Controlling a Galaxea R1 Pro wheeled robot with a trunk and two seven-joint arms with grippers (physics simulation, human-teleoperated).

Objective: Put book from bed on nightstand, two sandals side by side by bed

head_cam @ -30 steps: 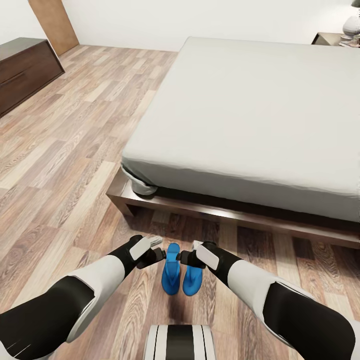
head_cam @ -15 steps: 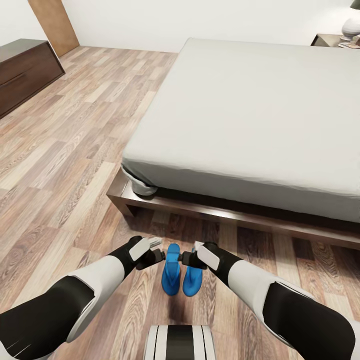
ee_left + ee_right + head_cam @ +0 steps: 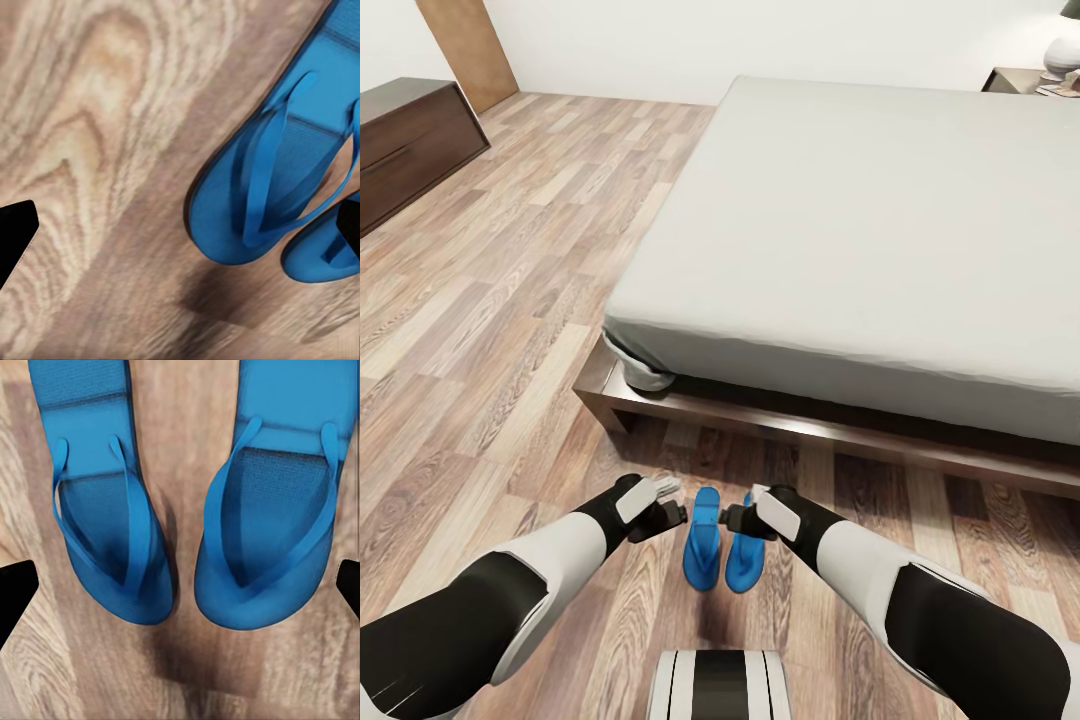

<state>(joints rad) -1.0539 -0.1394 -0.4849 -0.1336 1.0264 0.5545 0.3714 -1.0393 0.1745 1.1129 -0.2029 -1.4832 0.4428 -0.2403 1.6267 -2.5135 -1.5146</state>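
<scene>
Sandals: two blue flip-flops [image 3: 720, 548] on the floor [image 3: 510, 330], side by side, just off the bed's [image 3: 860, 240] foot edge, near its left corner.
Long axis: both run toward the bed frame, roughly parallel; close together, touching or not I cannot tell.
Left gripper [image 3: 672, 503]: just beside the left sandal [image 3: 262, 187], low over the floor; jaws spread wide, holding nothing.
Right gripper [image 3: 738, 510]: over the right sandal [image 3: 274, 517]; jaws spread wide, nothing held. Its wrist view looks straight down on both sandals, the other one [image 3: 101, 502] alongside.
Key relation: only the left sandal lies between the two grippers, the right sandal is under the right gripper.
Book: not on the visible mattress; something flat lies on the far nightstand [image 3: 1015, 77], too small to identify.
Judgement: sandal step looks done; arms need lifting clear without nudging either sandal.
</scene>
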